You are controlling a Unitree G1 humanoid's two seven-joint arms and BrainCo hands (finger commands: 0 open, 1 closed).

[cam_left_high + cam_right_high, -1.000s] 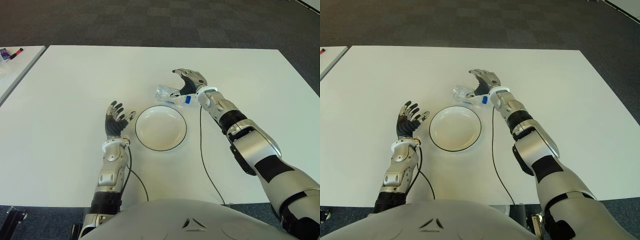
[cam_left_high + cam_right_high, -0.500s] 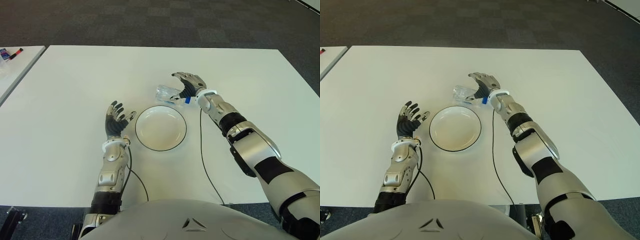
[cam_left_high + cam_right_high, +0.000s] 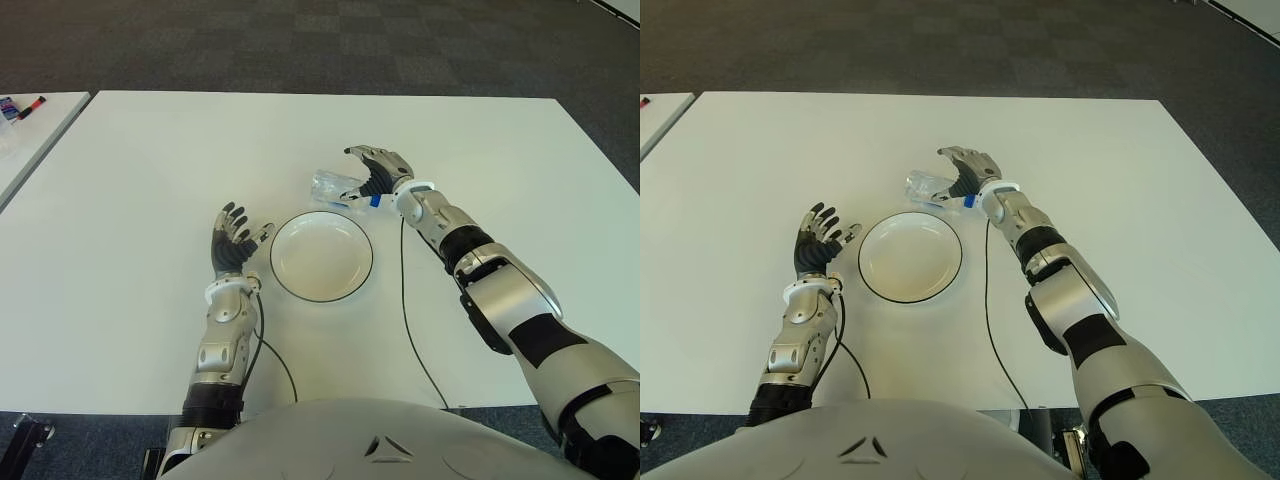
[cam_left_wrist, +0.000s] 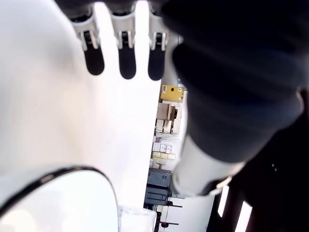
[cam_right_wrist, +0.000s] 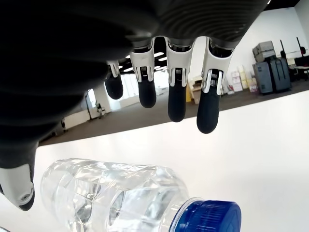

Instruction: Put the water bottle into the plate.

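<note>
1. Over the last second your right hand (image 3: 378,172) has come down and a little toward the water bottle (image 3: 336,187), so it now sits directly over the bottle's neck end. The shift is small, and most of it came early in that second.

2. The right wrist view shows the fingers (image 5: 175,94) spread and hanging above the clear body, with the thumb tip down at the bottle's side. Nothing is gripped yet, so treat this hand as released and cupped over the bottle, not closed on it.

3. The water bottle lies on its side on the white worktop (image 3: 150,160), just beyond the far rim of the plate (image 3: 322,256). Its blue cap (image 3: 376,199) points toward your right wrist. It has not moved in the last second and is not in the plate.

4. For the task, this means the reach is essentially done and the grasp comes next. You will probably need to lower slightly and wrap the fingers round the body. A smooth, round bottle lying flat may roll off toward the far side if the fingers only graze it.

5. Your left hand (image 3: 234,243) shows just left of the plate with its fingers open and empty, unchanged over the second.
</note>
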